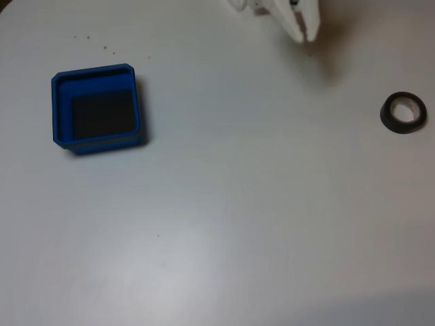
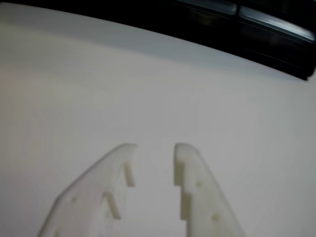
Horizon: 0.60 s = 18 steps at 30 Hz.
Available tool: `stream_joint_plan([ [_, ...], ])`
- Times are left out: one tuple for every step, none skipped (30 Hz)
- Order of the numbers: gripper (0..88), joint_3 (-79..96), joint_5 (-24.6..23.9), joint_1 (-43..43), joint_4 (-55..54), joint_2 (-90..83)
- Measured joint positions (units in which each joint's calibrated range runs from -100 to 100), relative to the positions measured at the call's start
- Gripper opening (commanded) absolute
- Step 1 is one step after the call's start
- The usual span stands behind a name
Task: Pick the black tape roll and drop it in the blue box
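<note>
In the fixed view, the white plastic claw (image 1: 304, 30) hangs at the top edge, well apart from the small black tape roll (image 1: 404, 113) lying flat at the white desk's (image 1: 238, 224) right side; the square blue plastic box (image 1: 97, 106) sits empty far left. In the wrist view, the claw (image 2: 155, 148) is spread slightly, gripping nothing, likely ready to approach.

One black tape roll (image 1: 403, 113) — one blue box (image 1: 97, 109) (square)
</note>
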Motion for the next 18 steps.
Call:
stream_joint_plan([
  [0.7, 0.0, 0.0, -3.1, 0.0, 0.0],
  [0.7, 0.0, 0.0, -5.9, 0.0, 0.0],
  [0.7, 0.0, 0.0, -9.1, 0.0, 0.0],
  [0.7, 0.0, 0.0, -12.3, 0.0, 0.0],
  [0.7, 0.0, 0.0, -14.8, 0.0, 0.0],
  [0.7, 0.0, 0.0, -17.1, 0.0, 0.0],
  [0.7, 0.0, 0.0, -18.8, 0.0, 0.0],
  [0.7, 0.0, 0.0, -20.4, 0.0, 0.0],
  [0.7, 0.0, 0.0, -21.9, 0.0, 0.0],
  [0.7, 0.0, 0.0, -22.8, 0.0, 0.0],
  [0.7, 0.0, 0.0, -23.3, 0.0, 0.0],
  [0.7, 0.0, 0.0, -23.3, 0.0, 0.0],
  [0.7, 0.0, 0.0, -23.4, 0.0, 0.0],
  [0.7, 0.0, 0.0, -23.7, 0.0, 0.0],
  [0.7, 0.0, 0.0, -23.8, 0.0, 0.0],
  [0.7, 0.0, 0.0, -23.8, 0.0, 0.0],
  [0.7, 0.0, 0.0, -23.8, 0.0, 0.0],
  [0.7, 0.0, 0.0, -23.8, 0.0, 0.0],
])
